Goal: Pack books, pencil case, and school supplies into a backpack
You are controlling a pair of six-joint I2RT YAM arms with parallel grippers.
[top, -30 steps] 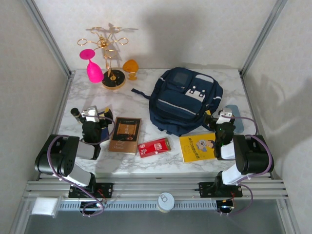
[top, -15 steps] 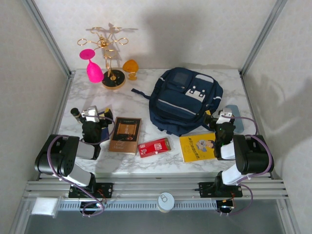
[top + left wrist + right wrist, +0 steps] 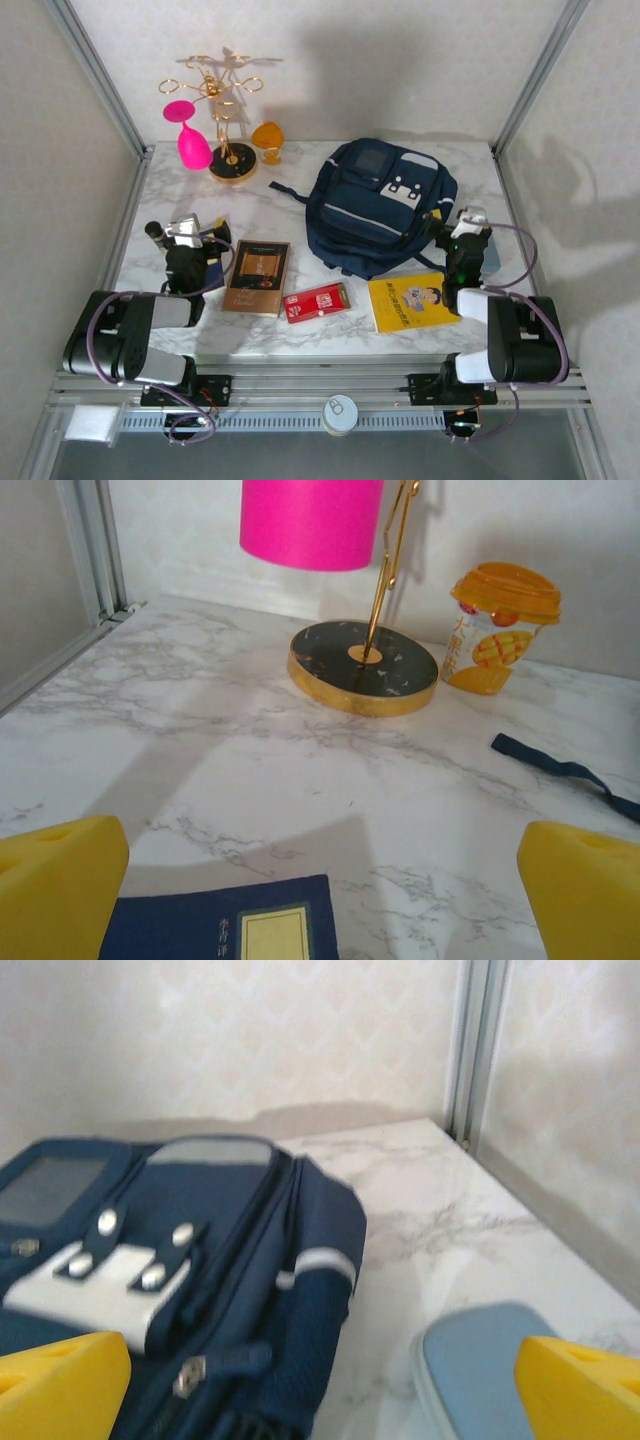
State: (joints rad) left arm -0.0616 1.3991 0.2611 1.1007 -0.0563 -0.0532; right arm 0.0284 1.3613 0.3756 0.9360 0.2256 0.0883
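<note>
The navy backpack [image 3: 380,205] lies at the middle right of the marble table, its white patch and zip side [image 3: 200,1260] in the right wrist view. In front of it lie the brown book [image 3: 257,277], the red box [image 3: 317,302] and the yellow book [image 3: 412,300]. My left gripper [image 3: 192,240] stands open over the far edge of the navy booklet [image 3: 230,925], nothing between its yellow fingers [image 3: 55,880]. My right gripper [image 3: 464,232] is open beside the backpack's right side, over the grey-blue pencil case [image 3: 470,1360], which it partly hides.
A gold stand [image 3: 228,150] with a hanging pink glass [image 3: 190,140] and an orange cup [image 3: 267,138] stand at the back left. A short black cylinder [image 3: 155,233] is left of my left gripper. A dark strap [image 3: 565,775] trails from the backpack. Frame rails run along both sides.
The right arm has reached forward, carrying its gripper farther up along the backpack's side and over the pencil case. The left arm has lowered slightly; its gripper has barely shifted.
</note>
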